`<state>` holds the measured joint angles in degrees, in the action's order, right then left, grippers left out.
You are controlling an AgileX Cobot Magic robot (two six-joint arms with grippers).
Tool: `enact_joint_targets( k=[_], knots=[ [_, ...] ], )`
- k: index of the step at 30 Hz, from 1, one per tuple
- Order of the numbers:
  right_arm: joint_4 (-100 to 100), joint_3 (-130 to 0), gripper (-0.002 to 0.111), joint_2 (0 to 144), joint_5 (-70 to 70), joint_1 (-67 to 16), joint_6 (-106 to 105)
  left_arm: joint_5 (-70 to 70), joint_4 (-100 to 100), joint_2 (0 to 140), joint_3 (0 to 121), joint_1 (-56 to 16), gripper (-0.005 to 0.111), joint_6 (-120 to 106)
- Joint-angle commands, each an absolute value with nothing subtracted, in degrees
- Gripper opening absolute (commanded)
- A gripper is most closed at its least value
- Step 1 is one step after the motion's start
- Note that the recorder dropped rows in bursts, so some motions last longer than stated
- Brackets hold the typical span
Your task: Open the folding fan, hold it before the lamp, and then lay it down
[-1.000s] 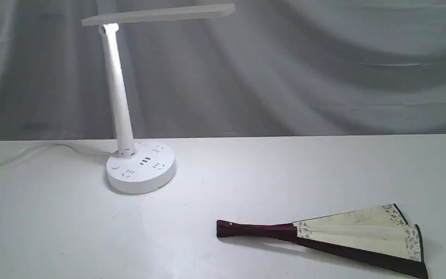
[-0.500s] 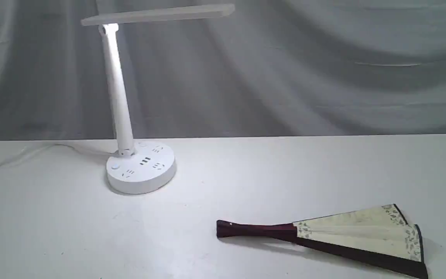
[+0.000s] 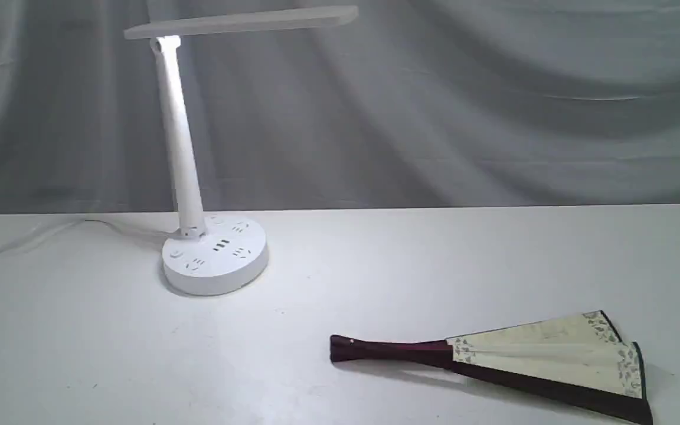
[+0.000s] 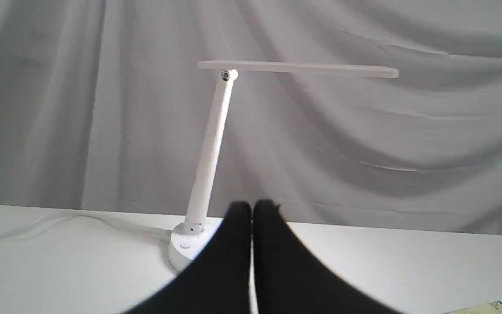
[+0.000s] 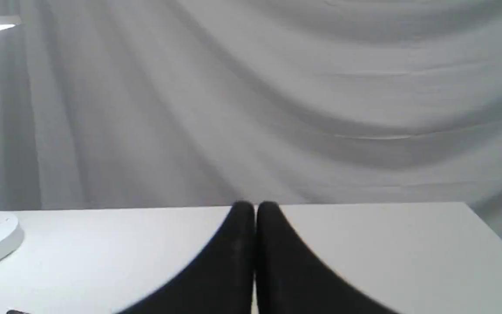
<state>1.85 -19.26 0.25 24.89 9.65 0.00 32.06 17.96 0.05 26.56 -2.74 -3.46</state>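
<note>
A thin white cord (image 3: 27, 239) trails over the desk (image 3: 375, 265) from its left edge toward the back, ending at the lamp (image 3: 182, 153). The lamp stands in the left half of the desk, close to the back edge. Its round base (image 3: 216, 257) carries sockets and small buttons on top. Its slim stem (image 3: 177, 136) rises with a slight lean, and its long flat head (image 3: 239, 20) reaches out level toward the right, over the middle of the desk. A grey draped curtain (image 3: 493, 118) hangs behind the back edge across the whole width.

In the left wrist view the left pincer (image 4: 252, 208) shows two black fingers pressed together, with only a hairline seam between them. It faces the lamp (image 4: 209, 144), with part of the base hidden behind it. A cream corner of the folding fan (image 4: 490, 307) peeks in at that picture's edge.

The folding fan (image 3: 540, 351) lies flat in the right half of the desk, near the front edge and toward the front right corner, well apart from the lamp. It is spread only a little, into a narrow wedge. The dark maroon rib bundle and pivot point toward the left edge, the cream leaf with its grey floral border opens toward the right edge, and a dark guard runs along the side nearest the front.

In the right wrist view the right pincer (image 5: 255, 208) is likewise together, fingertip against fingertip, above the bare desk and facing the curtain.
</note>
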Motion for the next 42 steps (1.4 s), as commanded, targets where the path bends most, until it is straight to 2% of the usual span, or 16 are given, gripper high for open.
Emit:
enact_joint_targets(
  k=[1, 6, 13, 19, 30, 36, 42],
  knots=[
    [4.9, -20.2, 0.0, 0.0, 28.8, 10.0, 0.4, 34.5, 18.7, 0.0, 28.2, -2.6, 0.0, -3.4],
    [6.7, -20.2, 0.0, 0.0, 28.7, 10.0, 0.4, 35.0, 17.1, 0.0, 28.2, -2.6, 0.0, -3.8],
    [8.6, -20.2, 0.0, 0.0, 20.2, 10.0, 0.9, 34.9, 15.7, 0.0, 28.2, -2.6, 0.0, -3.4],
    [9.0, -20.2, 0.001, 1.7, 22.7, 10.0, 1.7, 35.2, 16.6, 0.4, 28.3, -2.6, 0.003, -3.4],
    [9.6, -29.5, 0.023, 20.1, 30.0, 9.9, 1.6, 37.6, 19.2, 14.9, 28.3, -2.6, 0.029, -5.6],
    [9.6, -31.5, 0.031, 29.1, 32.2, 9.9, 1.6, 42.5, 19.2, 25.2, 31.0, -2.6, 0.029, -7.9],
    [9.5, -31.5, 0.031, 35.9, 33.6, 9.9, 0.0, 44.6, 18.1, 36.7, 35.0, -2.6, 0.029, -11.8]
  ],
)
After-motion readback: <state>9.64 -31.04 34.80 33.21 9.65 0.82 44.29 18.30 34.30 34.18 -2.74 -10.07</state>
